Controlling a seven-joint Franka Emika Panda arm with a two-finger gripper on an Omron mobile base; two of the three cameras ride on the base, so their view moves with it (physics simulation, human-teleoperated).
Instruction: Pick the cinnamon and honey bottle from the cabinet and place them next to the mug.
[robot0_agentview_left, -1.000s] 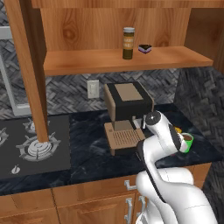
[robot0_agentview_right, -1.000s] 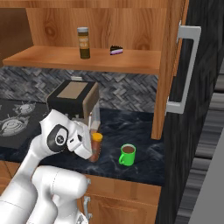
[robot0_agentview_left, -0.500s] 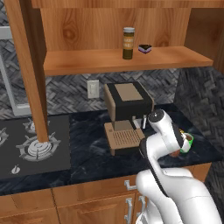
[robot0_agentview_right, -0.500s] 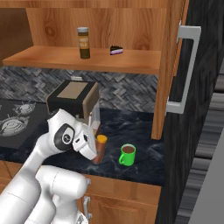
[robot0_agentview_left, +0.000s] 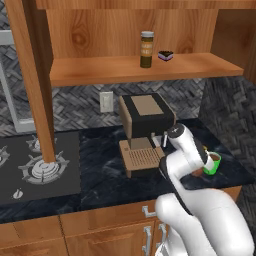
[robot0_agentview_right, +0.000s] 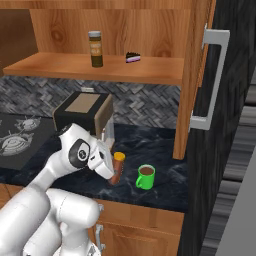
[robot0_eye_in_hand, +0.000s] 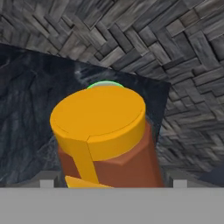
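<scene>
Honey bottle (robot0_agentview_right: 118, 166) gripped by arm, low over counter just left of mug (robot0_agentview_right: 146, 176)

Bottle fills hand view, yellow cap up, gripper (robot0_agentview_right: 112, 175) closed on its body; whether it touches the dark counter (robot0_agentview_right: 155, 150) yet: cannot tell; green mug rim peeks behind cap in hand view; cinnamon (robot0_agentview_left: 146, 49) upright on cabinet (robot0_agentview_left: 135, 70) shelf beside small slice of cake; judgement: 1 of 2 items nearly placed, release pending; cinnamon fetch left.
</scene>
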